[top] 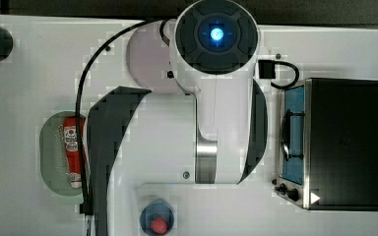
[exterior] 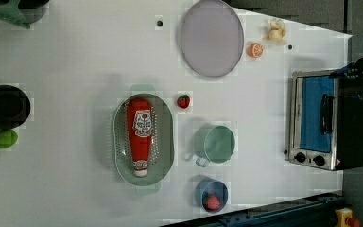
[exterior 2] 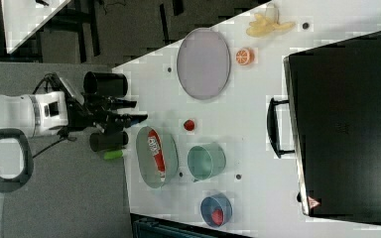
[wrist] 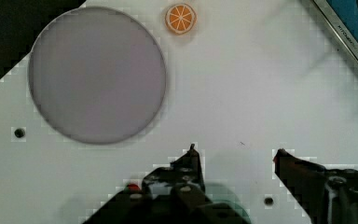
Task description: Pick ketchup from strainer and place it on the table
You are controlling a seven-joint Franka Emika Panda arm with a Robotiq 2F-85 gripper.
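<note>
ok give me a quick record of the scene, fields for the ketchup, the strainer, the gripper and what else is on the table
ketchup: ketchup lying flat in the strainer, not grasped
strainer: strainer on the table, beside a green cup
gripper: gripper with jaws open, empty, above bare table near the plate
other items: toaster oven, orange slice, strawberry, blue bowl holding a strawberry
task state: pick not yet done

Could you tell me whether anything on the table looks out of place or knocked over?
Only mildly: the ketchup lies flat on its side in the strainer rather than standing, and one strawberry sits loose on the table beside the strainer. Nothing looks spilled or damaged.
</note>
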